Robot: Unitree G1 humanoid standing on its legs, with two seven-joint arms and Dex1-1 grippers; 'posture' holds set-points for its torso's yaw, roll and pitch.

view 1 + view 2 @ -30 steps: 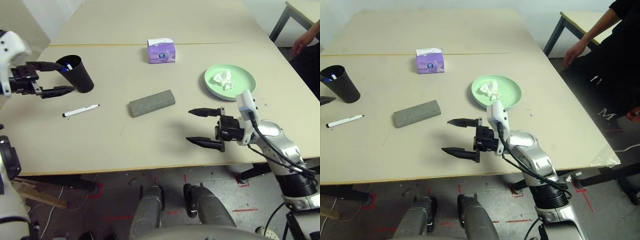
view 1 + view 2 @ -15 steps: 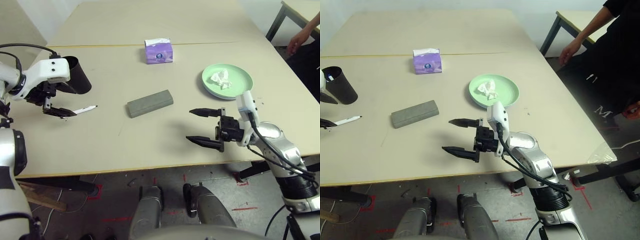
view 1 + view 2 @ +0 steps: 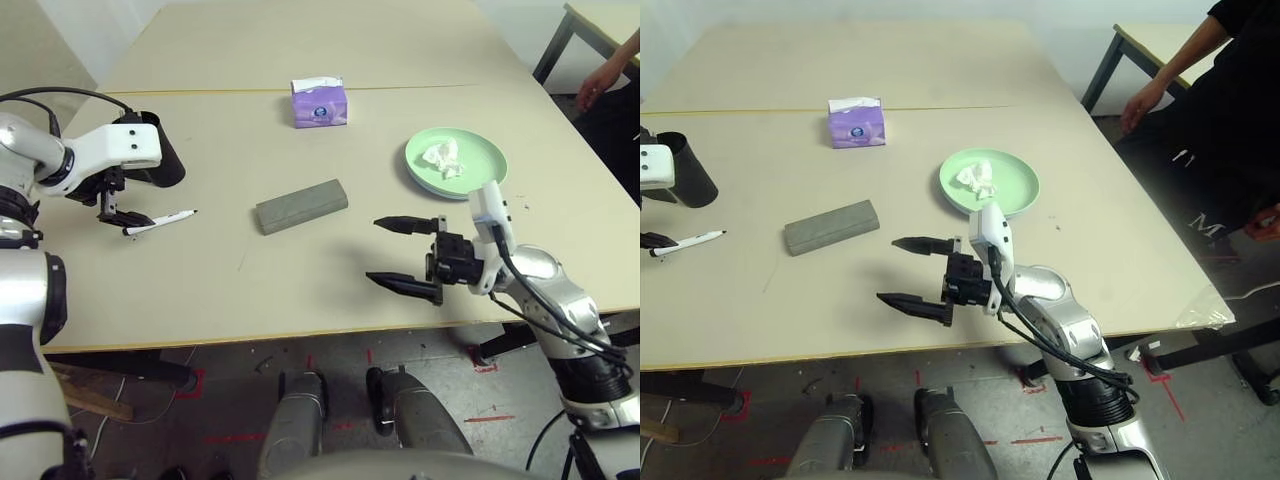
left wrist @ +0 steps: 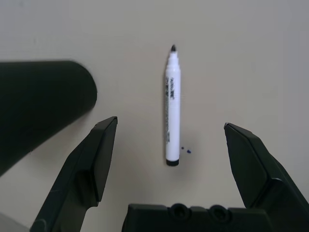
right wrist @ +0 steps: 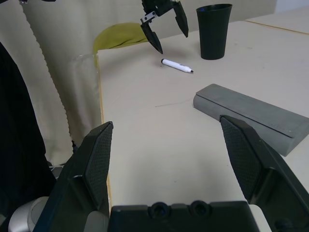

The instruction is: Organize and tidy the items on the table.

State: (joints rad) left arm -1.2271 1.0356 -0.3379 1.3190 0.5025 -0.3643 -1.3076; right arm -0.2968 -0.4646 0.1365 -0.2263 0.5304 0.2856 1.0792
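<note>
While L grip, fingers apart, hovers over white marker at mid-left of the frame, best lower straight, marker centered, clear of black cup; R grip, lower right, also spread.

Has on the table a cup at left, with 1 marker lying before it. Holds the case mid-table, with the tissue box behind, and 2 stacked plates farther right, with 1 tissue on top.
</note>
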